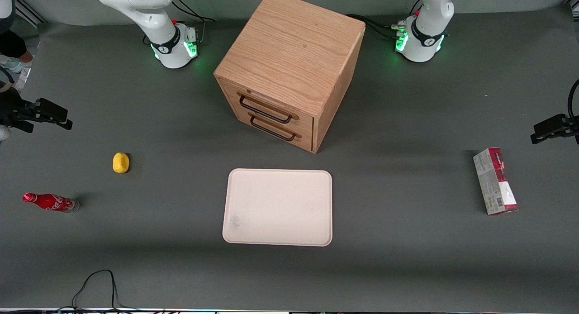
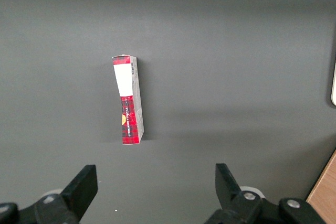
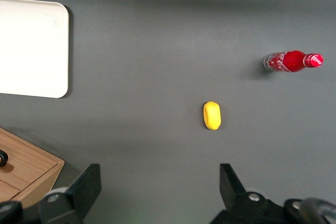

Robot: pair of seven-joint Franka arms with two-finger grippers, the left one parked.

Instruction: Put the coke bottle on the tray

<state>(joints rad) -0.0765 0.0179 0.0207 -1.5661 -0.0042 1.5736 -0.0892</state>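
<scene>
So far nothing of the task is done. We find the bottle (image 1: pixel 50 202) standing on the table (image 1: pixel 407 259) near its edge at the working arm's end, cap (image 1: pixel 29 197) red, clear base down; the front view looks at it steeply, so it reads as tipped, but the small shadow at its foot suggests upright. We cannot be fully sure.

Tray (image 1: pixel 278 207) sits mid-table, in front of the drawer cabinet (image 1: pixel 289 69), bare except for a faint grey smudge (image 1: pixel 235 221) by one near corner. Bottle and tray are well apart, with open table between them.

Gripper (image 3: pixel 160 192) hangs high over the table at the working arm's end, fingers (image 3: pixel 86 187) spread wide, holding nothing. In the wrist view we see the bottle (image 3: pixel 292 61) and the tray's corner (image 3: pixel 31 48) both below it, neither close to the fingers.

Lemon (image 1: pixel 121 163), small and yellow, lies beside the bottle, a little farther from the front camera and toward the tray. We judge it no obstacle if the approach comes straight down.

Carton (image 1: pixel 495 181), red and grey, lies toward the parked arm's end; no part in this.

Left to do, as we judge it: travel out to the bottle, descend, close on it, lift, carry to the tray, set it down, release. All of it.
</scene>
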